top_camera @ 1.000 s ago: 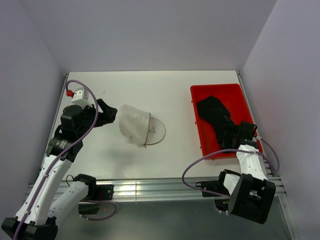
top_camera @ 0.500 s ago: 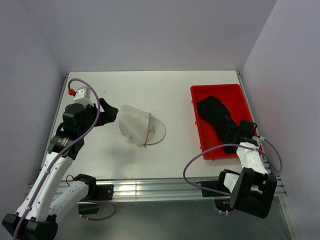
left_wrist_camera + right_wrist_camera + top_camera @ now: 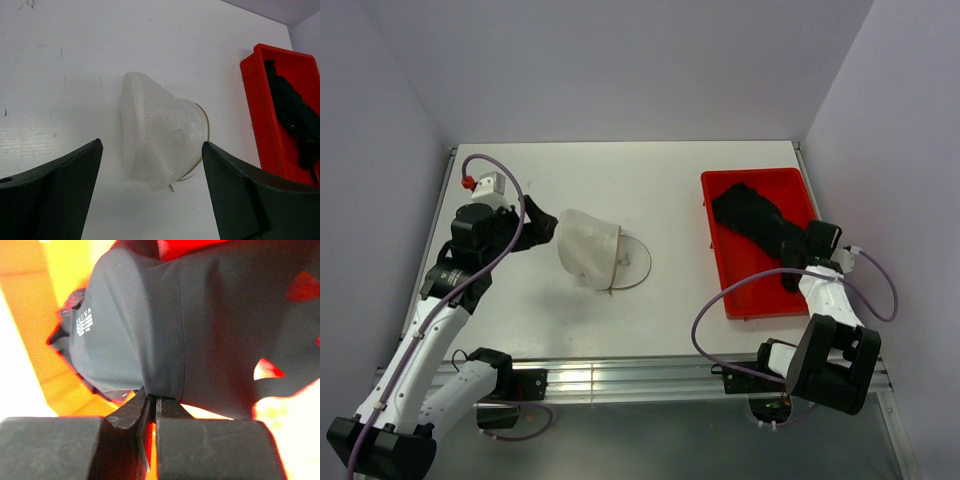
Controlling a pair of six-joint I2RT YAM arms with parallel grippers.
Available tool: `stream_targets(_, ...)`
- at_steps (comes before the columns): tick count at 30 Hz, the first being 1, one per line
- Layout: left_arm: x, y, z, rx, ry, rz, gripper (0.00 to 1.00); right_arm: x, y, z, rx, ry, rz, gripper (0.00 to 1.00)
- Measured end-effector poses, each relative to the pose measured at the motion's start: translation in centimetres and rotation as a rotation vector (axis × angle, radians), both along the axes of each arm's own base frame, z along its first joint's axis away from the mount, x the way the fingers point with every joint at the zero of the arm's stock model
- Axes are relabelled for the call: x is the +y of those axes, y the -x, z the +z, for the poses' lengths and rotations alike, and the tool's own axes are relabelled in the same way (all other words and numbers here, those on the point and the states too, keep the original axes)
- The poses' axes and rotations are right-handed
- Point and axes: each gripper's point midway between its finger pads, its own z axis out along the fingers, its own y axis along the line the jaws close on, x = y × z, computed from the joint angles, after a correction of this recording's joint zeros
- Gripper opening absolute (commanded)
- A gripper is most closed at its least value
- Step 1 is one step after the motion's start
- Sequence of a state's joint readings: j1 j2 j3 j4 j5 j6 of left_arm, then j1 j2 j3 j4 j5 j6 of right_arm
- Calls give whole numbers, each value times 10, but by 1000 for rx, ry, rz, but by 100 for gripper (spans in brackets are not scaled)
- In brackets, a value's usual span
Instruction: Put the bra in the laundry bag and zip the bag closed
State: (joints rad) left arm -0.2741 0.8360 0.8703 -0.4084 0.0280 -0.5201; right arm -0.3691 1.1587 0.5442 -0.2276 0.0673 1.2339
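The bra (image 3: 750, 215) is plain black (a small patch of white lettering (image 3: 82, 320) shows in the right wrist view), and the tray (image 3: 760, 300) is bright red. The laundry bag (image 3: 588, 248) is white open mesh with a thin tan rim (image 3: 207, 131), the table (image 3: 650, 180) white, the cables (image 3: 696, 335) lilac.

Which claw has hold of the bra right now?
The right claw, shut on the black bra in the red tray; the left claw is open, facing the laundry bag.

One white mesh dome-shaped laundry bag (image 3: 588, 248). One soft black fabric bra (image 3: 750, 218). One red rectangular plastic tray (image 3: 750, 292). One white counter (image 3: 660, 190). Two white-and-black robot arms, each with one black two-finger claw: left claw (image 3: 548, 222), right claw (image 3: 796, 258).
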Motion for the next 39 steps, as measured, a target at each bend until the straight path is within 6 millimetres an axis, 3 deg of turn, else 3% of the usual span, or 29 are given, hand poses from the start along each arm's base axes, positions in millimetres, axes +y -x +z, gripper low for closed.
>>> stream_targets(5, -1, -3, -5, 18, -5, -1, 87, -11, -18, 49, -66, 108, 58, 0)
stream_targets(7, -2, -6, -12, 41, -19, 10, 86, -14, -25, 80, -114, 163, 82, 0)
stream_targets(15, -5, -25, -60, 220, -95, 53, 86, -14, -40, 232, -336, 383, 168, 0)
stream_targets(20, -13, -41, -60, 246, -117, 66, 84, 6, -37, 310, -453, 467, 244, 0)
stream_targets(24, -20, -52, -66, 265, -121, 76, 71, 43, -38, 363, -552, 502, 355, 0)
stream_targets(28, -23, -54, -81, 310, -123, 84, 64, 88, -46, 383, -610, 486, 487, 0)
stream_targets(32, -25, -55, -91, 340, -125, 88, 59, 138, -57, 373, -608, 442, 627, 0)
stream_targets(35, -25, -56, -98, 363, -124, 95, 39, 175, -65, 357, -580, 412, 724, 0)
stream_targets(36, -25, -56, -100, 369, -124, 99, 23, 186, -67, 352, -570, 404, 752, 0)
stream_targets(39, -21, -55, -108, 393, -146, 120, 3, 219, -72, 341, -545, 392, 824, 0)
